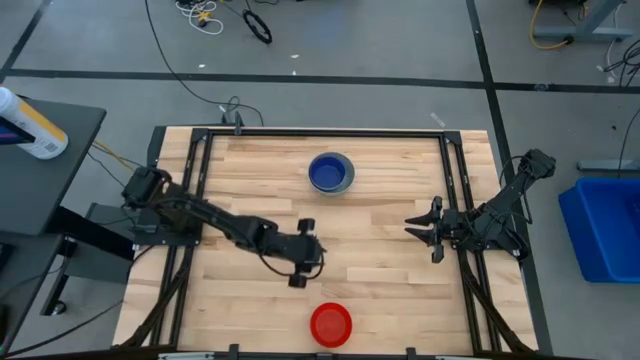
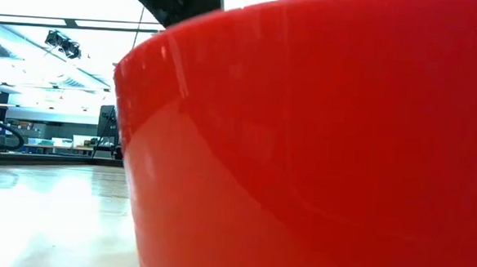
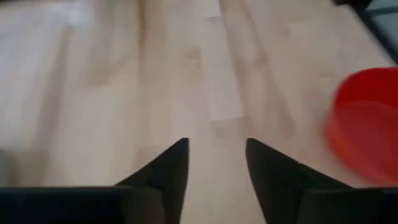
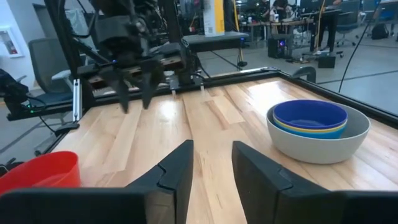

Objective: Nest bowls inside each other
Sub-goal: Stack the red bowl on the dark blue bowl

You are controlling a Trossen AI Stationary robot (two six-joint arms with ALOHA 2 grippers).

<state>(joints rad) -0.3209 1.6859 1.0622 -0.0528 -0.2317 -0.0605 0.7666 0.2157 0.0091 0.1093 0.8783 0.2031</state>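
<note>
A grey bowl (image 1: 331,173) stands on its base at the table's far middle, with a dark blue bowl (image 4: 310,115) nested in it and a yellow rim (image 4: 308,132) showing between them. A red bowl (image 1: 331,324) stands alone near the front edge; it fills the low view (image 2: 303,153). My left gripper (image 1: 312,258) hangs open over the bare wood at the table's middle, between the stack and the red bowl (image 3: 367,124), with nothing between its fingers (image 3: 214,155). My right gripper (image 1: 422,232) waits open at the right side, pointing level across the table (image 4: 211,162).
Black frame rails (image 1: 200,200) run along the table's left and right sides. Bare wood lies between the grey stack and the red bowl. A blue bin (image 1: 610,225) stands on the floor beyond the right edge.
</note>
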